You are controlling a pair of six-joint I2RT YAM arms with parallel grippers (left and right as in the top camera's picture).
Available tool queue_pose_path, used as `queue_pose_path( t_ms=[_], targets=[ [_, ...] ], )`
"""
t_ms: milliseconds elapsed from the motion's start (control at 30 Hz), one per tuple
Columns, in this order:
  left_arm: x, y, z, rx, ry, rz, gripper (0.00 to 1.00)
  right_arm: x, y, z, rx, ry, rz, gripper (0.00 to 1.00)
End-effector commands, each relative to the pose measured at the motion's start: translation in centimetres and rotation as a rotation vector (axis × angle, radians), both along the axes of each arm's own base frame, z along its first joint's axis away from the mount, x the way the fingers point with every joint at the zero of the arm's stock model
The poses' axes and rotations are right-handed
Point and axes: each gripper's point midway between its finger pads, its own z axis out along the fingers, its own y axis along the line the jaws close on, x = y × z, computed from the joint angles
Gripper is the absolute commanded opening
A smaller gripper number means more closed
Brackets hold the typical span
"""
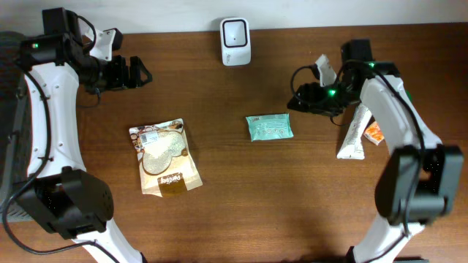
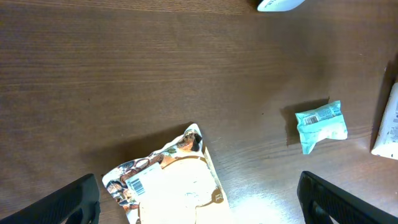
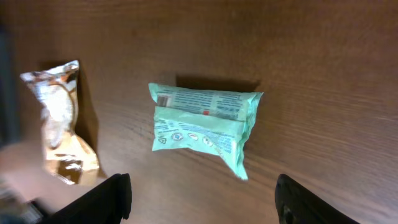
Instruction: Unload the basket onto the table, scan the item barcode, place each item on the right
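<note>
- The left gripper [image 1: 139, 71] hovers over the far left of the dark brown wooden table [image 1: 219, 212]; its jaws stand wide apart and hold nothing; in the left wrist view both black fingers [image 2: 68, 202] sit at the bottom corners
- The right gripper [image 1: 296, 102] hangs just right of the mint-green crinkled plastic packet [image 1: 270, 127]; its jaws are parted and empty; the fingers [image 3: 106, 196] frame the packet from above without touching it
- The packet lies flat on the table near the middle, printed seam side up
- The white upright barcode scanner [image 1: 235, 42] stands at the far edge, well apart from the packet
- A brown-and-white foil pouch [image 1: 164, 156] lies flat to the left, a barcode label at its top corner
- A long white wrapper [image 1: 353, 131] and a small orange packet [image 1: 374, 133] lie under the right arm
</note>
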Motion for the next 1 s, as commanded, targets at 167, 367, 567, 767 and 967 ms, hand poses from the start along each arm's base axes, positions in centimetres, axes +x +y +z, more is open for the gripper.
queue_pose_path(
  t_ms=[167,367,567,767,967],
  targets=[
    [0.1,0.1,0.3,-0.001,-0.014,-0.005,0.99,-0.3,3.3,-7.8,0.297,0.163,0.072,0.71],
    [0.1,0.1,0.3,-0.001,-0.014,-0.006,0.99,-0.3,4.8,-9.7,0.351,0.176,0.095,0.70],
    [0.1,0.1,0.3,-0.001,-0.013,-0.006,0.99,-1.2,7.2,-11.8,0.344,0.227,0.131,0.60],
    [0.1,0.1,0.3,-0.001,-0.014,-0.006,0.99,-1.3,7.9,-13.5,0.341,0.254,0.122,0.14],
    [0.1,0.1,0.3,-0.001,-0.014,-0.006,0.99,-1.1,8.1,-13.3,0.357,0.242,0.127,0.05]
  ],
)
